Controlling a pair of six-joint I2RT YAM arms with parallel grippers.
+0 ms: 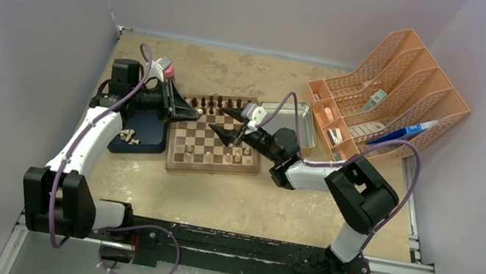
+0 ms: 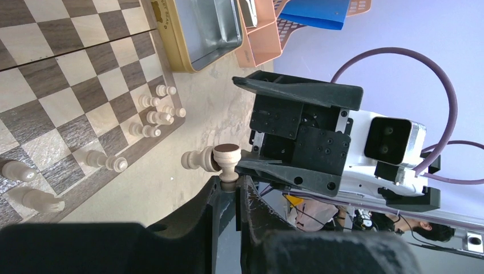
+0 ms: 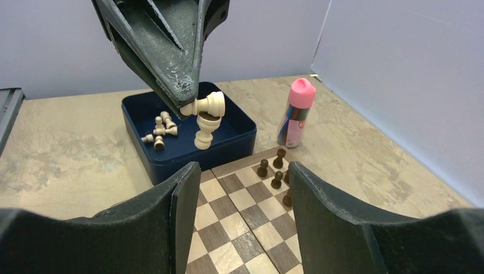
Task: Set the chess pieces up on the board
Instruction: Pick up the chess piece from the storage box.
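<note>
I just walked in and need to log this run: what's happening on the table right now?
The left gripper is shut on a pale tan wooden chess piece, holding it in the air with a second pale piece right against it. The right gripper hangs open over the checked wooden chessboard, facing the left one, perhaps for a handover. Dark brown pieces stand along the far edge, some pale pieces at the near side, and loose ones lie in the dark blue flat tray.

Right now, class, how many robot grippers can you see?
2. The left gripper hangs by the far-left corner of the board, pinching a pale piece; the right gripper faces it, open, above the board.
</note>
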